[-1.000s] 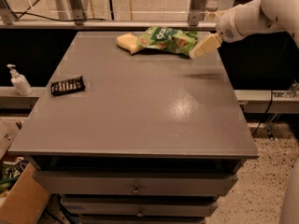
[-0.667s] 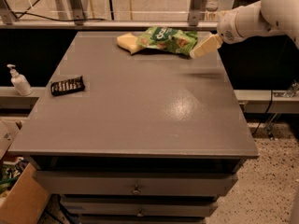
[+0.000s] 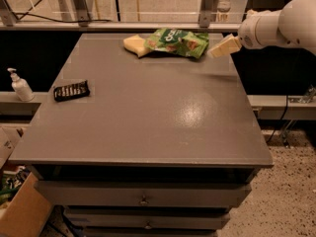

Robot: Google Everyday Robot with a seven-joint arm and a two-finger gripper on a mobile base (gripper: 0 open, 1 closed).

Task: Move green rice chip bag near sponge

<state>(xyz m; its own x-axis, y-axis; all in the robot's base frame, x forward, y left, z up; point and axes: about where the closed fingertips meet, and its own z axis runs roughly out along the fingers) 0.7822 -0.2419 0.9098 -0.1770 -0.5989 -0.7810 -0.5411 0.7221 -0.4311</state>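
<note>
The green rice chip bag (image 3: 177,42) lies flat at the far middle of the grey table (image 3: 148,117). The pale yellow sponge (image 3: 134,45) lies right at the bag's left end, touching or slightly overlapped by it. My gripper (image 3: 217,50) hangs from the white arm (image 3: 281,26) at the far right, just right of the bag's right end and a little above the table. It holds nothing that I can see.
A black ridged rectangular object (image 3: 71,90) lies at the table's left side. A white pump bottle (image 3: 20,86) stands on a ledge left of the table. Drawers (image 3: 143,197) are below the front edge. A cardboard box (image 3: 19,209) sits at bottom left.
The gripper has drawn slightly right, away from the bag's right end. The bag and sponge have not moved.
</note>
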